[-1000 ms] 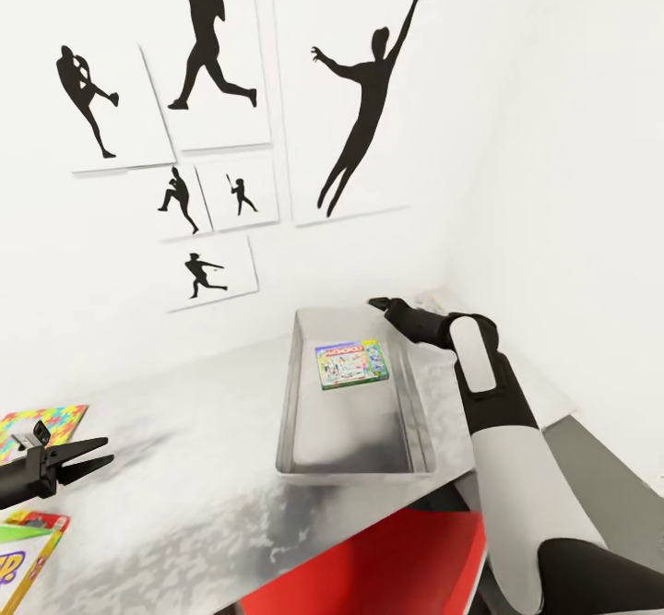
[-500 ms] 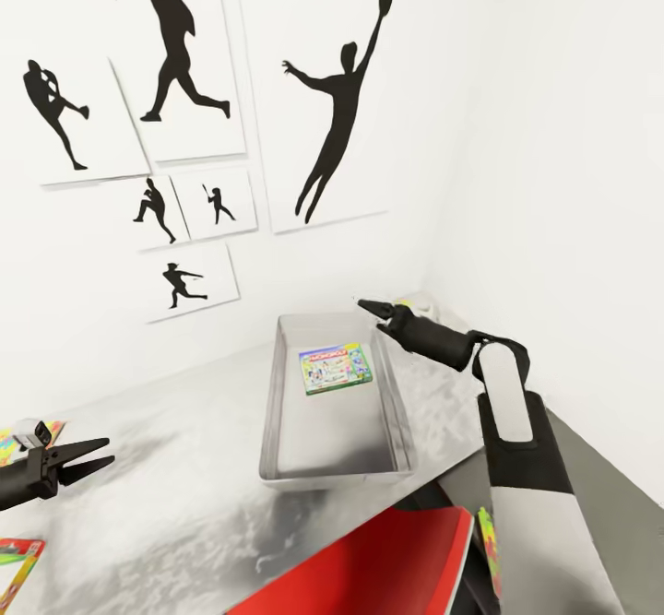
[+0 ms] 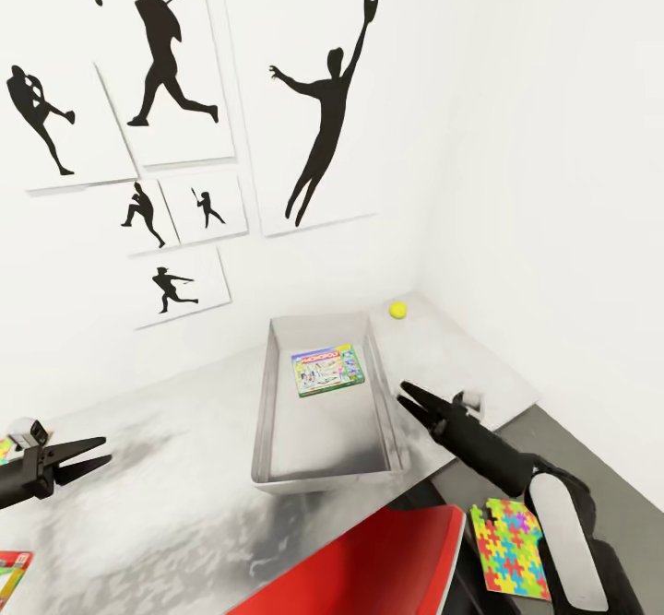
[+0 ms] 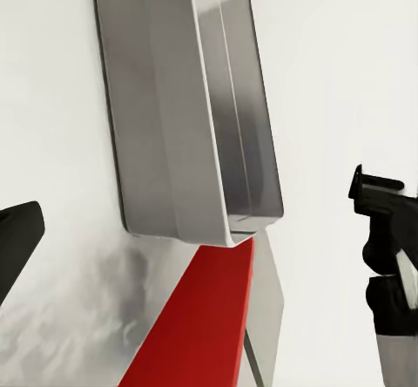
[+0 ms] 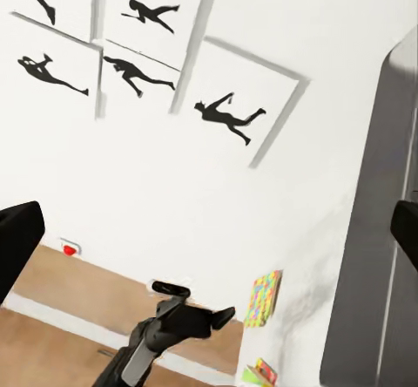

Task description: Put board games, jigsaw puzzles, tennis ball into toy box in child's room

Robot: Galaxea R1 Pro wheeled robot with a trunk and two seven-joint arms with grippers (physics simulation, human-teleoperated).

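Toy box first: in the head view we see the shallow grey metal toy box (image 3: 323, 412) on the mottled silver counter (image 3: 184, 495), with one board game, a thin flat box with a colourful printed lid (image 3: 328, 372), lying flat inside near its far end. By our reckoning that is one toy done. A small yellow-green tennis ball (image 3: 397, 310) sits on the counter in the far corner, just beyond the box. A multicoloured jigsaw puzzle square (image 3: 509, 548) shows low at the right, near our right forearm (what it rests on we cannot tell). Our right hand (image 3: 413, 397) hovers just beside the box's right wall, fingers parted, holding nothing. Our left hand (image 3: 88, 456) hangs over the counter well to the left, also parted and empty. A red chair (image 3: 369, 569) is tucked below the counter edge.

From the left wrist view, we look across at the box's outer wall (image 4: 174, 108) and the red chair (image 4: 192, 326), with the other arm beyond.

From the right wrist view, a second jigsaw square (image 5: 264, 299) lies at the counter's far end, near our left hand (image 5: 213, 317). So we judge the ball, both jigsaws and two more board games remain.
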